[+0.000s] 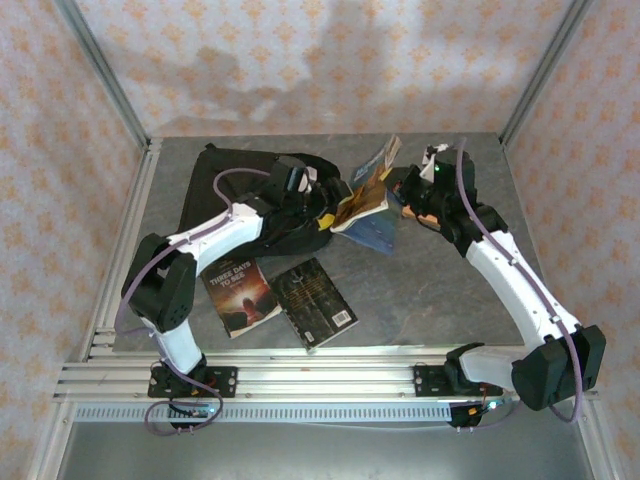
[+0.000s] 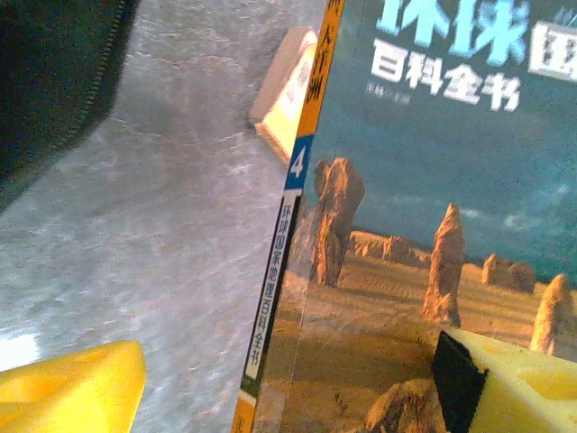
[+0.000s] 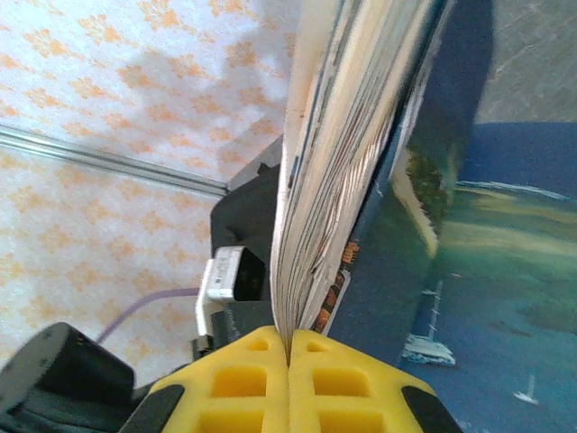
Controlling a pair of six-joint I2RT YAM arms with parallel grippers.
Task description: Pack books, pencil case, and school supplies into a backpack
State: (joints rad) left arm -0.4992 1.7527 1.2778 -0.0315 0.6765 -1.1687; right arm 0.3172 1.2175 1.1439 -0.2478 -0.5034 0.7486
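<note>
Books: three paperbacks counted.

1. Blue-and-orange book [image 1: 362,198], one. It is raised off the table [image 1: 400,290] and fanned open between the two grippers. The cover shows rock pillars in orange desert under a blue sky. White characters "百科全书" sit beneath larger pale-blue characters cut off at the top edge. The spine carries a "4" on a blue square and a column of Chinese text too blurred to read fully. The other cover shows sea and small sailboats.
2. Dark book with reddish glow [image 1: 240,295], one. It lies flat behind the left gripper, beside that arm's base. The title reads "THREE DAYS TO SEE".
3. Black-grey book [image 1: 315,303], one. It lies flat just beside item 2, and its lettering is too small to read.

Backpack [image 1: 225,180]: one, black. It lies under the left arm, to the outer side of its gripper.

Left gripper [image 2: 288,388]: jaws spread wide astride the spine of item 1. One yellow finger [image 2: 72,388] stands apart from the book.

Right gripper [image 3: 288,361]: yellow fingers pinched together on the page edges of item 1.
</note>
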